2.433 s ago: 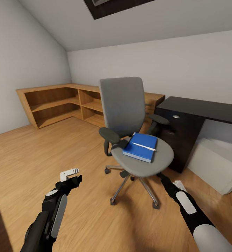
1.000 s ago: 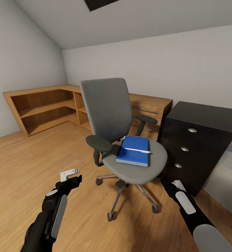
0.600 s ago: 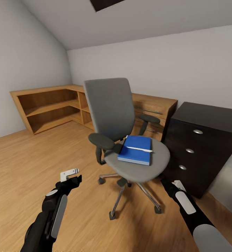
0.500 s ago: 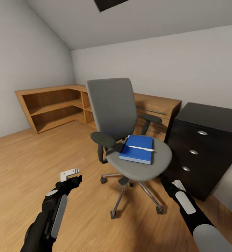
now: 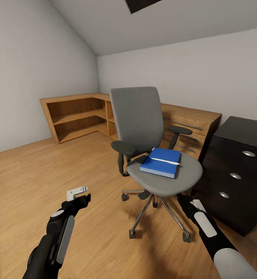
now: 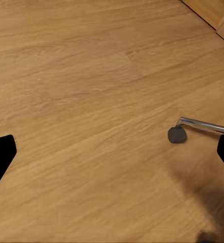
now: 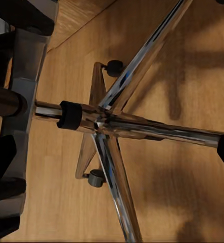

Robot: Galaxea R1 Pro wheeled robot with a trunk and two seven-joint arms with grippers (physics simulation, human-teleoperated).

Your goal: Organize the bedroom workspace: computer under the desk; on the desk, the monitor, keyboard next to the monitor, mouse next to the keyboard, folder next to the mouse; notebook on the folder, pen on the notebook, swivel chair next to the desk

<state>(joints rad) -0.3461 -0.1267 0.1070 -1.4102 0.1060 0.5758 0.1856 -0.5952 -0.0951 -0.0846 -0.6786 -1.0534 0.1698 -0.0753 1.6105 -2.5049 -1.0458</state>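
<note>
Swivel chair (image 5: 151,143) stands mid-room on wood floor (image 5: 47,174), its seat just left of the black desk (image 5: 240,170). Blue folder/notebook stack (image 5: 161,162) lies on the seat, pen (image 5: 165,161) across its top. Desk drawers shut, contents hidden. Wooden shelf unit (image 5: 76,116) along far-left walls, its compartments open and bare. Wooden dresser (image 5: 190,124) behind the chair, drawers shut. Left gripper (image 5: 77,192) low at near left, over floor, jaws spread, holding nothing. Right gripper (image 5: 188,201) near the chair's chrome base (image 7: 104,124), jaws wide apart, nothing between them.
</note>
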